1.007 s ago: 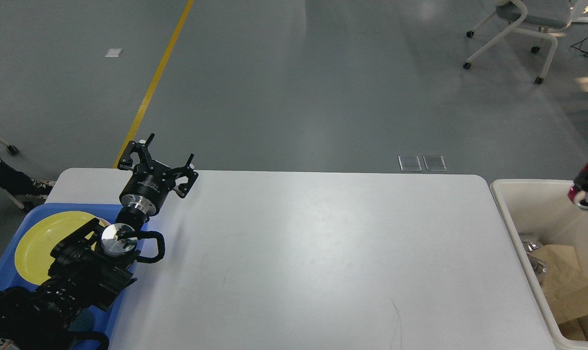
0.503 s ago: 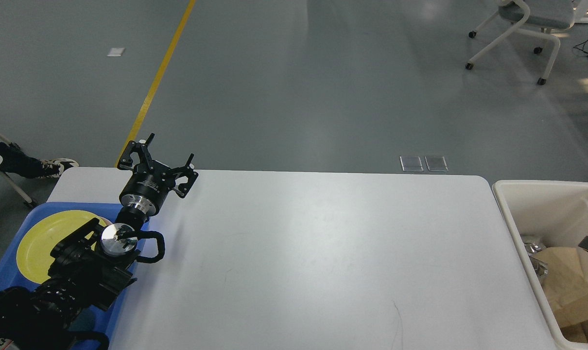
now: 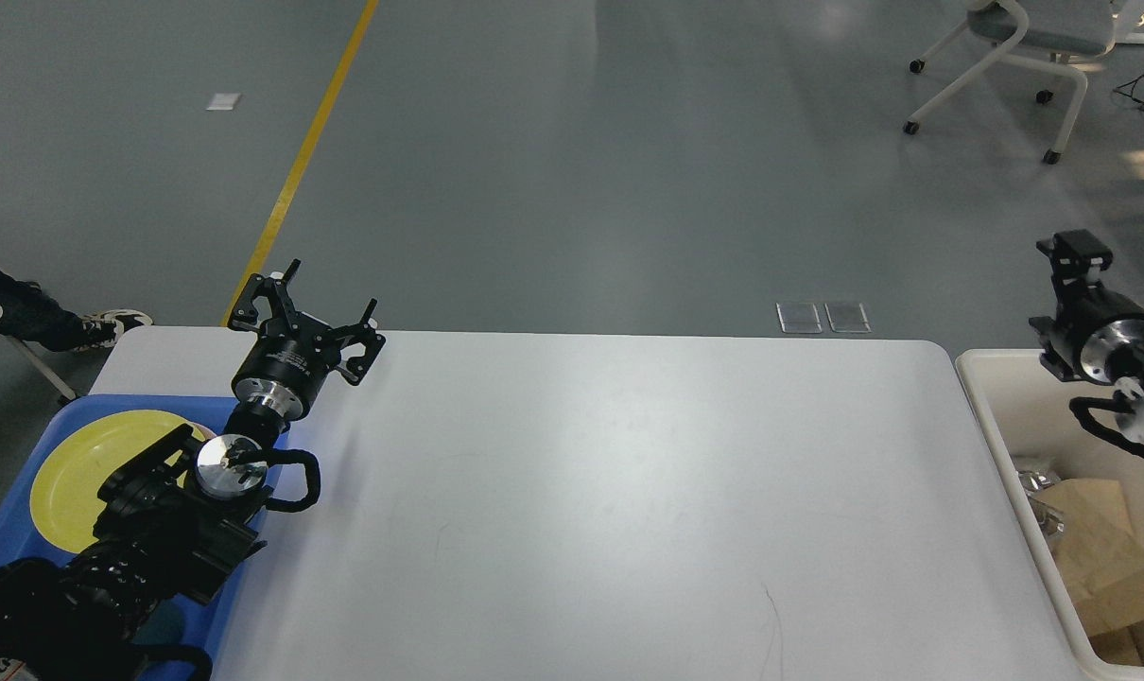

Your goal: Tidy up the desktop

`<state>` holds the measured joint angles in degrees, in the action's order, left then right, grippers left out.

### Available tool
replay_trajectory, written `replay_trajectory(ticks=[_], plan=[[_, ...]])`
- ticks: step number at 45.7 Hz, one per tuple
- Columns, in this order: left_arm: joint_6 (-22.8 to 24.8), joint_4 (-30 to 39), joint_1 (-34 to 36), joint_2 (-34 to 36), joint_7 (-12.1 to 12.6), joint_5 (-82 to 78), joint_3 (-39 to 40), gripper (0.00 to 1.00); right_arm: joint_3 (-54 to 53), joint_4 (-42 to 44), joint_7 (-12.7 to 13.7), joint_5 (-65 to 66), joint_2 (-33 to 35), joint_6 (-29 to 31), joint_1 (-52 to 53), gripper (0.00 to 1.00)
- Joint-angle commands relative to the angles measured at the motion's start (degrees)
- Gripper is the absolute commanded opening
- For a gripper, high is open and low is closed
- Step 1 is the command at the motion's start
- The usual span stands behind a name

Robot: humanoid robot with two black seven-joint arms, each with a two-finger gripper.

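Large white rectangular tabletop [image 3: 610,501] with rounded corners: filling the lower centre of the frame.

Left gripper [image 3: 312,307]: hovering at the tabletop's upper-left corner, fingers [image 3: 251,305] spread wide apart, holding nothing.

Right gripper [image 3: 1075,253]: showing at the right edge above the cream-white plastic bin [image 3: 1007,445]; finger gap impossible to tell.

Blue plastic tray [image 3: 24,445] carrying a round yellow plate [image 3: 80,463]: lying at lower left.

I had one view only, from the robot's head, looking forward and steeply down. It sat close over the large white rounded-corner matte surface [image 3: 629,501], which filled the lower frame. The grey floor [image 3: 572,170] lay beyond. My two black arms entered from the lower left and the right edge.
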<state>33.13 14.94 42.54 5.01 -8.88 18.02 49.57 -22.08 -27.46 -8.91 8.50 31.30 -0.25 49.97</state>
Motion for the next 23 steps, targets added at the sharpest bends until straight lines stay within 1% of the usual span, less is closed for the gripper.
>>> replay_trajectory(ticks=[1,4,7,11,14,23], plan=[[0.00,0.00,0.00,0.00,0.00,0.00,0.00,0.96,-15.52,-0.14,-6.54,0.02,-5.89,0.08,-1.72,1.00],[-0.08,0.00,0.00,0.00,0.00,0.00,0.00,0.96,-19.83,-0.31,-11.20,0.11,-8.00,0.17,-2.60,1.00],[0.00,0.00,0.00,0.00,0.00,0.00,0.00,0.96,-20.81,-0.84,-15.33,0.11,-9.50,0.78,-3.47,1.00],[0.00,0.00,0.00,0.00,0.00,0.00,0.00,0.96,-20.72,-1.37,-19.29,0.11,-11.35,2.10,-5.41,1.00],[0.00,0.00,0.00,0.00,0.00,0.00,0.00,0.96,-20.72,-1.37,-20.62,0.11,-12.58,2.63,-6.55,1.00],[0.00,0.00,0.00,-0.09,0.00,0.00,0.00,0.96,-20.99,-0.84,-20.71,0.02,-14.87,2.71,-9.02,1.00]])
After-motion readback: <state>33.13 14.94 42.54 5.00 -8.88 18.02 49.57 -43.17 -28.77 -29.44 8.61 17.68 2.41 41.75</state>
